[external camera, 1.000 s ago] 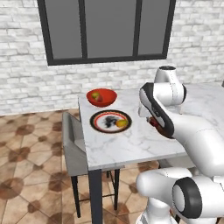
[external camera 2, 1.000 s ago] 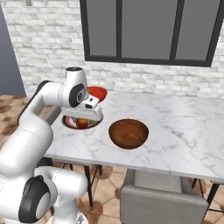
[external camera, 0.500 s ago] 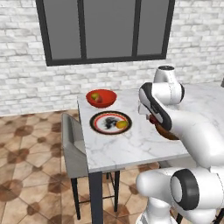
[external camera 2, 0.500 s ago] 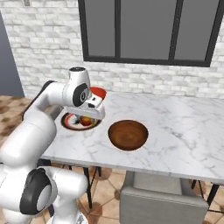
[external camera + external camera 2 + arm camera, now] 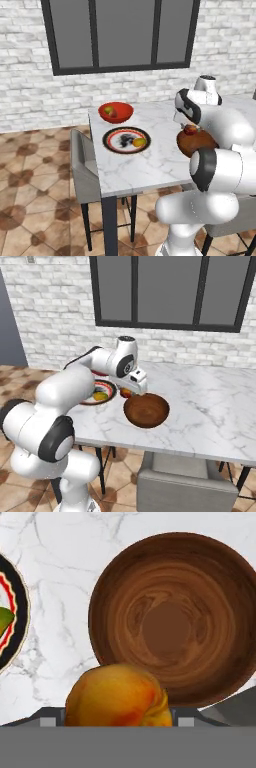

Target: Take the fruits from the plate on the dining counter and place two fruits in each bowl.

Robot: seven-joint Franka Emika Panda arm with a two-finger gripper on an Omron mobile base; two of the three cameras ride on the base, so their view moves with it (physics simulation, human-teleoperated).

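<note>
Orange-red and round, the small fruit (image 5: 117, 694) sits pinched between the jaws of the white arm's gripper (image 5: 190, 131), carried just at the near rim of the dark brown wooden-looking bowl (image 5: 172, 617), whose hollow is bare; it looks light and firm, smooth-skinned and likely to slip, so a hold across its widest middle seems the safe one — not hard enough to bruise. On the white grey-veined marble counter (image 5: 150, 160) lies the flat black-rimmed plate with a red ring (image 5: 126, 139), a yellow-green fruit (image 5: 139, 142) resting near its edge; beyond it the glossy red bowl (image 5: 115, 112) holds fruit already, though how many I cannot tell. By my judgement the wooden bowl is next — a low, gentle release over its centre would keep the fruit from rolling out.
</note>
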